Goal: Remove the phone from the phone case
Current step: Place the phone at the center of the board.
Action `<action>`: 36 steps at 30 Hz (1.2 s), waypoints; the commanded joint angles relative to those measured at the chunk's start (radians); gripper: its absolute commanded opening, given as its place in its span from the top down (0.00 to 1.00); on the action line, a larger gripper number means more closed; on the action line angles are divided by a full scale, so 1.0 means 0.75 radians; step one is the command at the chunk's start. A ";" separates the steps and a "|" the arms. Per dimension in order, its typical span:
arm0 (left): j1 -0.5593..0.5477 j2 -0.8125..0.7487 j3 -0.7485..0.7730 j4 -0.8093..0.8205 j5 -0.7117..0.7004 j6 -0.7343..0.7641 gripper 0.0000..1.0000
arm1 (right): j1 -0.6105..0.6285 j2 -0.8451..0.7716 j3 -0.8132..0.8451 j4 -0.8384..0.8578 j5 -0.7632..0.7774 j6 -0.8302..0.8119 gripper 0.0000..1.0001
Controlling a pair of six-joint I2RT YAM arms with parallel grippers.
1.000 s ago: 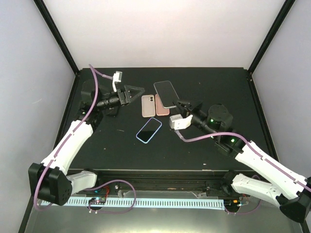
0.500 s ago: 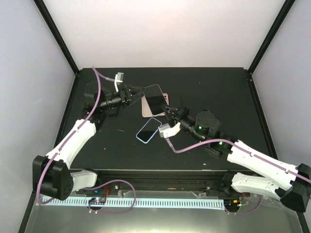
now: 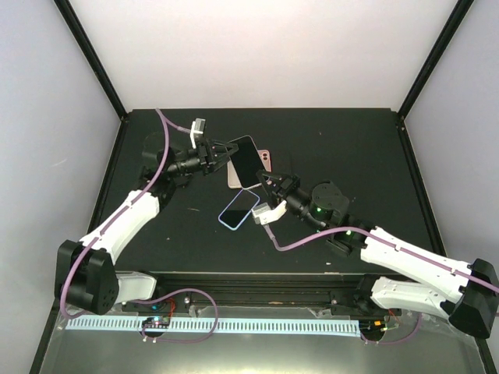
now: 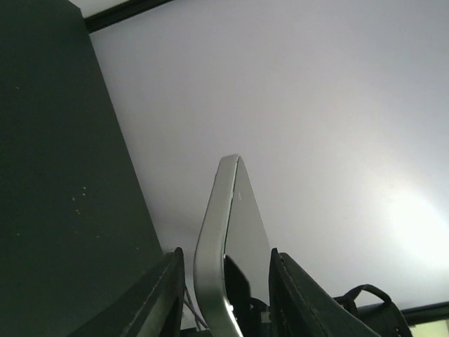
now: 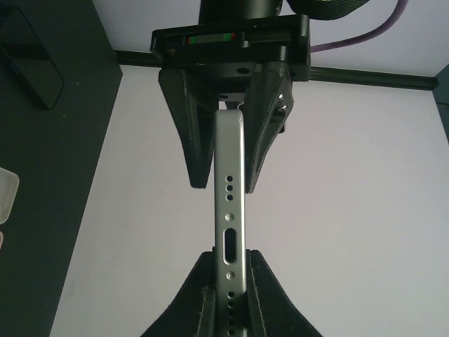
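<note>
A silver-edged phone (image 3: 245, 161) with a dark screen is held screen up above the table. My right gripper (image 3: 269, 182) is shut on its near end, the pads pressing both faces beside the charging port (image 5: 229, 246). At the far end my left gripper (image 3: 228, 150) straddles the phone (image 4: 221, 210) with its jaws open. A narrow gap shows on each side, and its fingers (image 5: 200, 154) flank the top edge. The metal edge looks bare. Below it, two pink phone cases (image 3: 234, 178) lie flat on the table, partly hidden by the phone.
A second phone in a blue-rimmed case (image 3: 238, 209) lies screen up just in front of my right gripper, also seen as a dark slab (image 5: 31, 63). The other pink case (image 3: 267, 159) peeks out behind the held phone. The black table (image 3: 351, 148) ends at white walls.
My right gripper carried the phone left and nearer. My left gripper moved right to meet it, and its jaws narrowed around the phone's far end.
</note>
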 commanded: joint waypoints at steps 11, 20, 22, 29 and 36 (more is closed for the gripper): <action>-0.037 0.051 0.018 0.170 0.053 -0.061 0.90 | -0.008 -0.062 -0.081 0.200 0.032 0.038 0.65; 0.009 0.061 0.038 0.160 0.055 -0.033 0.95 | -0.078 -0.167 -0.111 0.014 0.055 0.248 0.23; 0.013 0.062 0.046 0.138 0.057 -0.002 0.97 | -0.109 -0.188 -0.084 -0.082 0.051 0.354 0.21; 0.015 0.086 0.069 0.117 0.071 0.090 0.98 | -0.259 -0.257 0.064 -0.437 -0.073 0.822 0.16; 0.013 0.104 0.087 0.152 0.112 0.164 0.98 | -0.436 -0.294 0.261 -0.710 -0.412 1.445 0.16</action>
